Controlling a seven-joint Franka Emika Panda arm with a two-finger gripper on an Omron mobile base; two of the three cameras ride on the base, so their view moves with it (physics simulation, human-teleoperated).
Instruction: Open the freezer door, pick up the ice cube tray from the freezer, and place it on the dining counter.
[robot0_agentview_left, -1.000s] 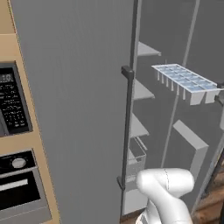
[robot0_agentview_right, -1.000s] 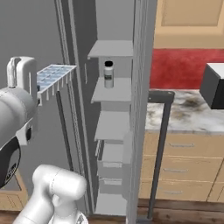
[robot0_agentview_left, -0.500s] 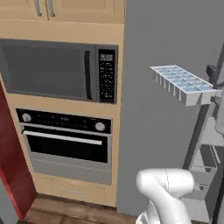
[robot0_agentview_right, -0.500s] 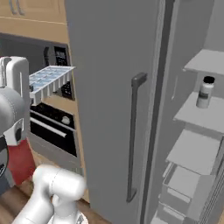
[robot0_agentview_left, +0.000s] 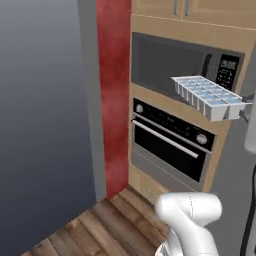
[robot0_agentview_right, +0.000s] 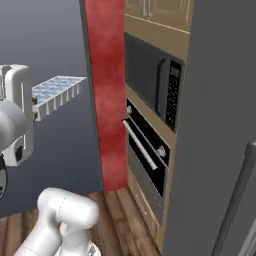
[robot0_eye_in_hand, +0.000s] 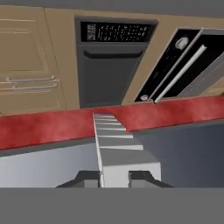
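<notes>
Ice cube tray (robot0_agentview_left: 209, 95): clenched by one end in the jaws, carried level in the air before the microwave (robot0_agentview_left: 175, 67) and oven (robot0_agentview_left: 172, 145). Step: transport. Next: reach the dining desk, lower flat, release.

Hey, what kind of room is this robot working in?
Most likely a home kitchen: a built-in microwave sits above a wall oven in wood cabinetry, and the fingers hold an ice cube tray.
</notes>
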